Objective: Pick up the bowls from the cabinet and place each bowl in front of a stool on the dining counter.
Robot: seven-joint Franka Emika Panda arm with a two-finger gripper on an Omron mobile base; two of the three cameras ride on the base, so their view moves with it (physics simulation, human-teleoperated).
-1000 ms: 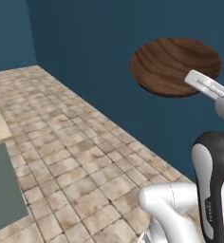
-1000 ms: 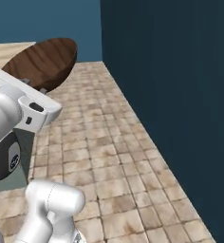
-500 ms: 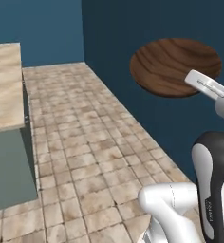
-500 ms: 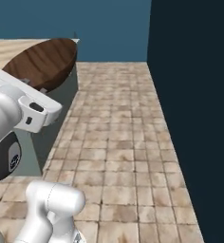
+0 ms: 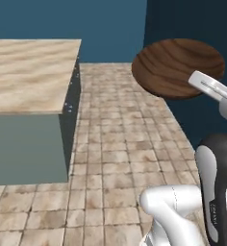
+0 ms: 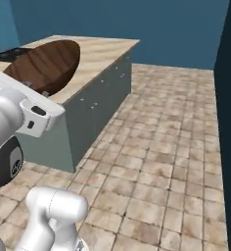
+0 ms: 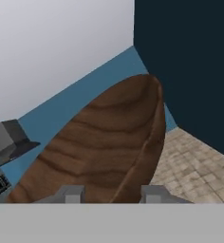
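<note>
My gripper (image 7: 111, 194) is shut on the rim of a shallow dark brown wooden bowl (image 7: 99, 142), one finger on each side of the edge. The bowl (image 5: 175, 65) hangs tilted in the air at upper right of the left base view, with the gripper (image 5: 195, 80) at its lower right rim. From the right base view the bowl (image 6: 46, 61) is held up before the dining counter (image 6: 105, 51), with the gripper (image 6: 41, 90) under it. The dining counter (image 5: 29, 72) has a beige veined top and a grey-green base. The cabinet and the stools are out of view.
Beige tiled floor (image 5: 120, 158) runs between the counter and a dark blue wall (image 6: 230, 122) on the right. A black cooktop (image 6: 10, 51) is set in the counter's far left. A teal wall (image 5: 86, 19) stands behind.
The whole picture has swung as the base turned: the dining counter has come into both base views. The bowl stays in the gripper at the same height.
</note>
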